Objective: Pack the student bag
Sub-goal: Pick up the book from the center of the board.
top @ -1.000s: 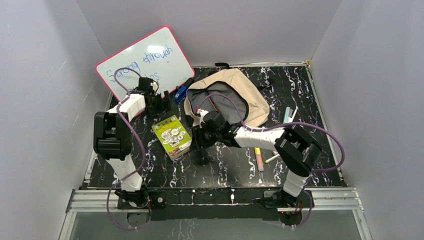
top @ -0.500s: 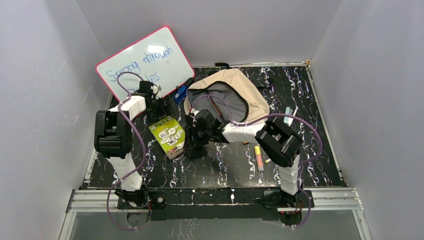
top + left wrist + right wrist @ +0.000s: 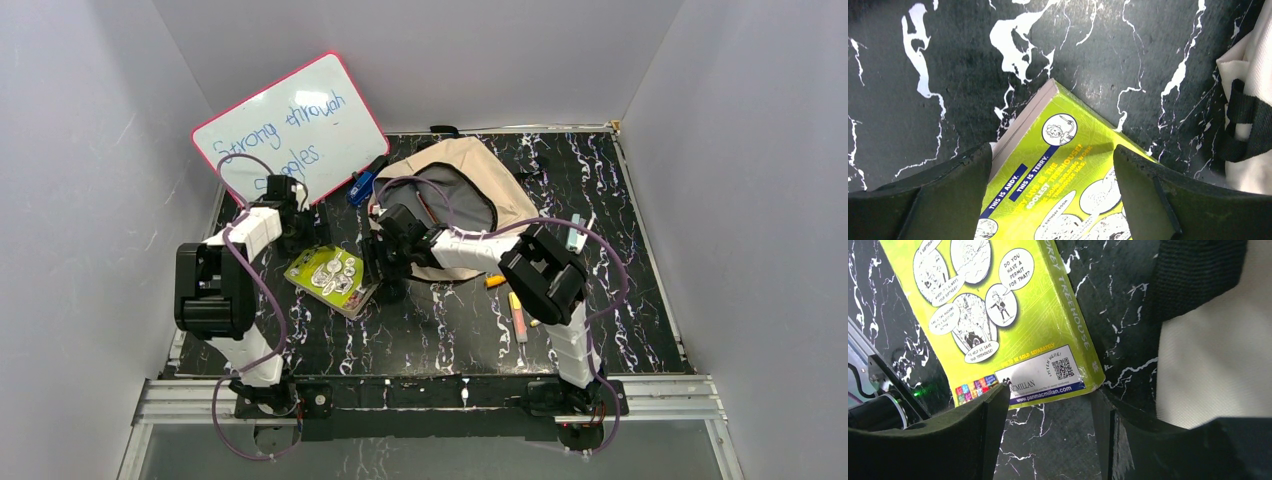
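Black marbled table point(image 3: 450, 330), grey walls point(image 3: 90, 150), left gripper point(image 3: 1050, 150) and right gripper point(image 3: 1050, 392) spread wide, empty, over book point(image 3: 328, 275)

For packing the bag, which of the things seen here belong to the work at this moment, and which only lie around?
In the job now:
student bag
green book
left gripper and right gripper, both open at the book's corners

Lying about, untouched:
whiteboard
blue object beside the bag
yellow marker
teal pen
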